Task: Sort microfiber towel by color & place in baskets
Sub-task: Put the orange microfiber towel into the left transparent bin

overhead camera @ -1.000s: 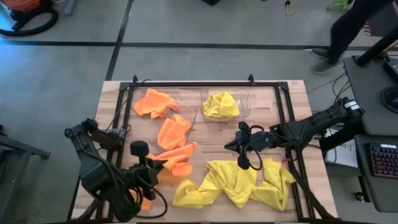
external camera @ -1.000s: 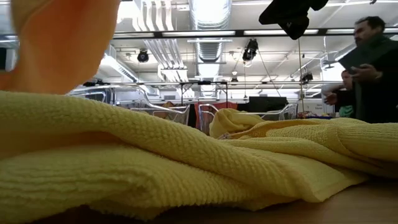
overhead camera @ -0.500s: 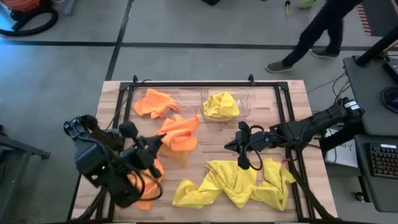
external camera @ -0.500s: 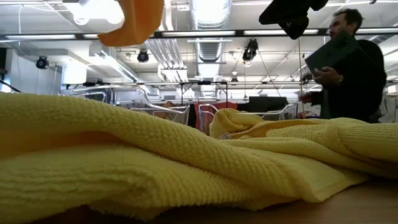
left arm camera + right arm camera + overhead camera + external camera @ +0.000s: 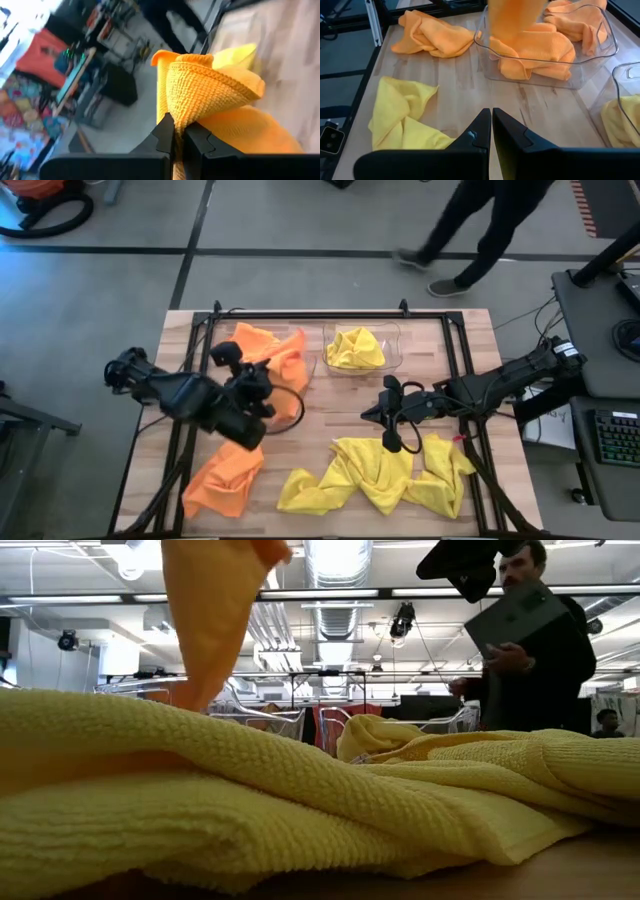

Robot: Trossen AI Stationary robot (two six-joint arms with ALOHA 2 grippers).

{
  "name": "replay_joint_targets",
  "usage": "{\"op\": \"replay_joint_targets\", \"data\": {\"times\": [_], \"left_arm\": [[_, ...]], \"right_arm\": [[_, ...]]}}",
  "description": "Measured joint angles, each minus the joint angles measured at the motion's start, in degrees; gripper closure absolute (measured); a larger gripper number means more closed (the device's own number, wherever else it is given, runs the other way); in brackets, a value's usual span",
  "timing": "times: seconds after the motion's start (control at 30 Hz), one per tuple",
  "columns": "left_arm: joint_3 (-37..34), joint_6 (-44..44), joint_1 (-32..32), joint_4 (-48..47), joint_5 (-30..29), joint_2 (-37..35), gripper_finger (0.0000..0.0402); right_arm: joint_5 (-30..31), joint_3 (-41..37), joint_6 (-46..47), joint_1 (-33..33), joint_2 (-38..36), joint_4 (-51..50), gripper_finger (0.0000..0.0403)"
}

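Overall, the wooden worktop (image 5: 470, 340) carried a black metal frame (image 5: 400, 311) around its edges, with both arms reaching in over it. The largest item was a heap of yellow towels (image 5: 375, 475) along the near edge, toward the right side; in the low view this heap (image 5: 300, 810) filled the foreground. A loose orange towel (image 5: 225, 478) lay flat at the near left, beside the frame rail. Two clear baskets stood side by side at the far middle. The left basket (image 5: 547, 75) held orange towels; the right basket (image 5: 392, 332) held one yellow towel (image 5: 355, 348).

The left tool (image 5: 179, 134) hung above the left basket with its fingers pinched shut on an orange towel (image 5: 210, 90), which draped down from it (image 5: 290, 365) toward the orange pile in that basket. The right tool (image 5: 491, 131) hovered over bare worktop near the centre, just beyond the yellow heap, with its fingers closed together and nothing between them.

A person (image 5: 535, 650) holding a flat dark item stood in the room behind the worktop.
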Motion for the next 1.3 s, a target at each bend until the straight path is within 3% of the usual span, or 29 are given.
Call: {"op": "replay_joint_targets", "data": {"times": [0.23,0.63,1.03,1.3], "left_arm": [[-11.6,-2.2,5.8,5.5,0.1,-5.0,0.0401],[-26.5,9.4,11.9,26.9,0.2,-12.5,0.0401],[-38.6,14.7,12.4,40.1,0.2,-15.4,0.0401],[-41.4,14.5,12.4,43.9,2.5,-15.6,0.0401]], "right_arm": [[0.0,0.0,-1.1,0.0,0.0,0.0,0.0390],[0.0,0.0,-1.5,0.0,0.0,0.0,0.0390],[0.0,0.0,-1.8,0.0,0.0,0.0,0.0390],[0.0,0.0,-1.8,0.0,0.0,0.0,0.0390]]}}
